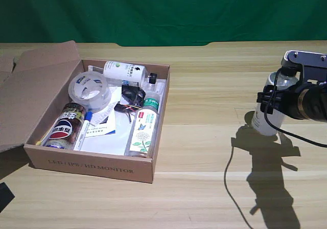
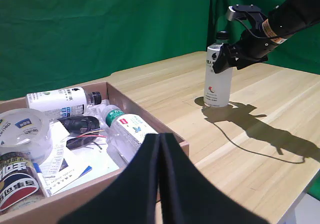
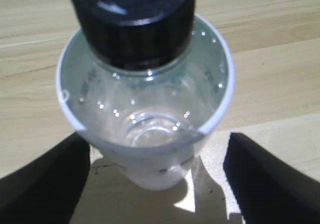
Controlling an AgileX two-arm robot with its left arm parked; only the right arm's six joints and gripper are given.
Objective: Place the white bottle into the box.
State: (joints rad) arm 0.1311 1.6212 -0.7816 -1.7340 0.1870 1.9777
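Bottle (image 1: 269, 117), exterior view: upright on the surface, well right of the box (image 1: 92, 166), still to be carried over. Left wrist view: gripper (image 2: 226, 59) straddles its upper body. Right wrist view: fingers (image 3: 40, 184) spread wide either side, not yet clamped.

a studio-like lab: green backdrop (image 1: 163, 12) behind a wooden table (image 1: 204, 137).

White bottle (image 1: 266, 117) with black screw cap, clear shoulder, printed label, standing upright on the tabletop, well apart from the box (image 1: 92, 165) toward the exterior view's right, brown cardboard box lying open, flap folded back
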